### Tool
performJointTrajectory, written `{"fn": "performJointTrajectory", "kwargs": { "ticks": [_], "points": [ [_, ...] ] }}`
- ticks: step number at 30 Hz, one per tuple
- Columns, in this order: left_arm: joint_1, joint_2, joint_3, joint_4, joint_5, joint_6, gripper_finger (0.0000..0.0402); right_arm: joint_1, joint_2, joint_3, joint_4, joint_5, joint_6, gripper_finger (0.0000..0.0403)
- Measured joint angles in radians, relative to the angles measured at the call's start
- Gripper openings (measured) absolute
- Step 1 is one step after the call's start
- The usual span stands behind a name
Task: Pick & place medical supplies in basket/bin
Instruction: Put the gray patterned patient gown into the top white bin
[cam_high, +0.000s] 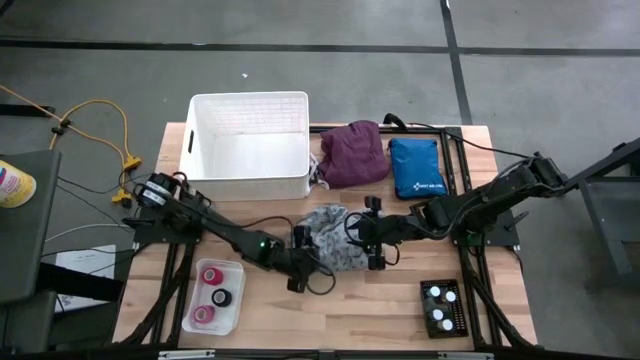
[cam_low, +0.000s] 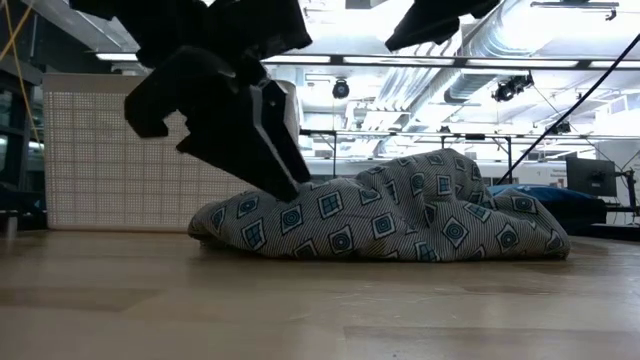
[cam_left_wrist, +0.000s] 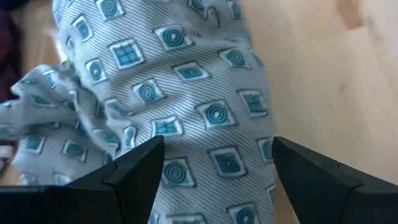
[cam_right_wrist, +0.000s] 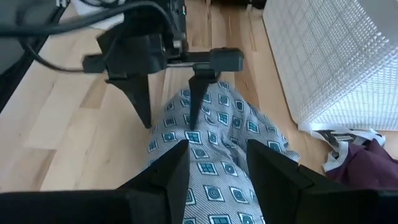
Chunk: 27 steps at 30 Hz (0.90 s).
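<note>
White basket (cam_high: 247, 148) sits empty at the far side of the table — nothing placed yet, by my reading: grey patterned cloth (cam_high: 333, 238), purple cloth (cam_high: 353, 152), tape rolls in the white tray (cam_high: 214, 297) and the vials in the black rack (cam_high: 441, 307) all lie outside it. Left pincer (cam_left_wrist: 214, 177) hangs wide open with its fingers straddling one end of the grey cloth, gripping nothing; right pincer (cam_right_wrist: 217, 168) sits partly open over the other end, nothing clamped that I can see. Writing — white print on the blue pouch (cam_high: 417, 167) beyond the right pincer.
</note>
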Motion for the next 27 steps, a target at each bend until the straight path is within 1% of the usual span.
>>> {"fn": "performJointTrajectory", "kwargs": {
  "ticks": [2, 12, 17, 22, 27],
  "points": [
    [-0.009, 0.000, -0.001, 0.005, -0.015, 0.002, 0.0289, 0.000, 0.000, 0.000, 0.011, 0.000, 0.000, 0.0148],
    [-0.004, 0.000, -0.001, -0.006, -0.014, -0.029, 0.0289, 0.000, 0.000, 0.000, 0.031, 0.000, 0.000, 0.0148],
    [0.022, 0.000, -0.001, -0.038, -0.058, -0.029, 0.0289, 0.000, 0.000, 0.000, 0.031, 0.000, 0.000, 0.0148],
    [0.041, 0.000, -0.001, -0.052, -0.047, -0.029, 0.0289, 0.000, 0.000, 0.000, 0.034, 0.000, 0.000, 0.0148],
    [0.024, 0.000, -0.001, -0.039, -0.043, -0.029, 0.0293, 0.000, 0.000, 0.000, 0.034, 0.000, 0.000, 0.0148]
  ]
}}
